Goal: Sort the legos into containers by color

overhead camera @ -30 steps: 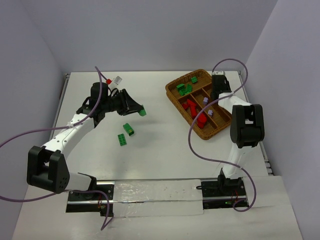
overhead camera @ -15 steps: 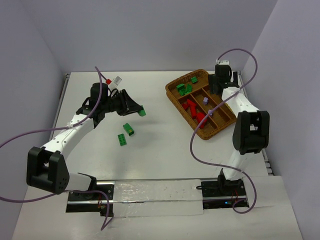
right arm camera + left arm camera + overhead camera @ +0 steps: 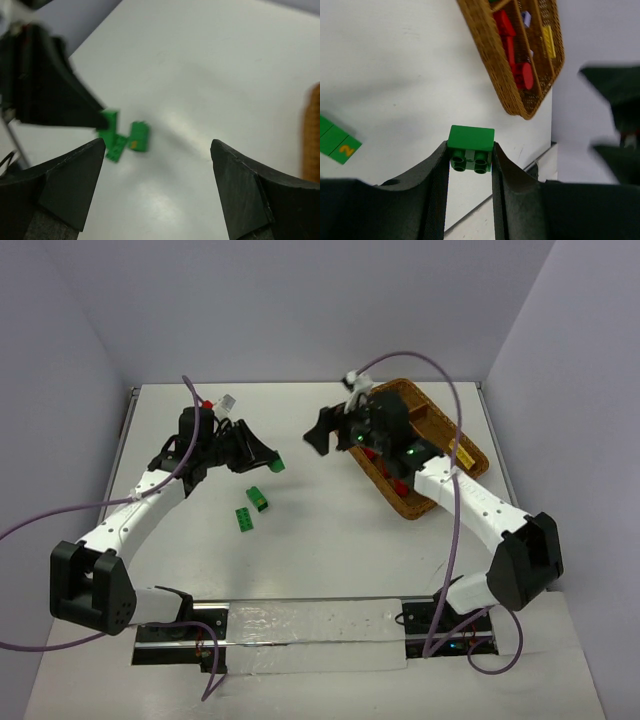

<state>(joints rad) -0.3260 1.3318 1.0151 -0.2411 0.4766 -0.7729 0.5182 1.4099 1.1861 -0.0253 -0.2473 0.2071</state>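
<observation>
Judging by how the pieces lie, the sort is reckoned well past halfway. Inside the wicker tray, red bricks are seen gathered in one long section. A lilac-white brick is seen in the next section, and a yellow brick in the section beyond that. The part of the tray meant for green is covered by the right arm in the top view and cut off in the left wrist view, so its contents cannot be told.

Three green pieces are found outside the tray, all on its left side in the top view. A held green brick is clamped between the fingers of the left gripper, lifted off the table and well apart from the tray. A loose green brick and a second green piece are left lying on the table, nearly touching and further from the tray than the held one.

The right gripper is spread wide with nothing in it, and is placed just off the tray's left rim, pointed towards the loose pieces.

What remains is judged to be these three green pieces.
</observation>
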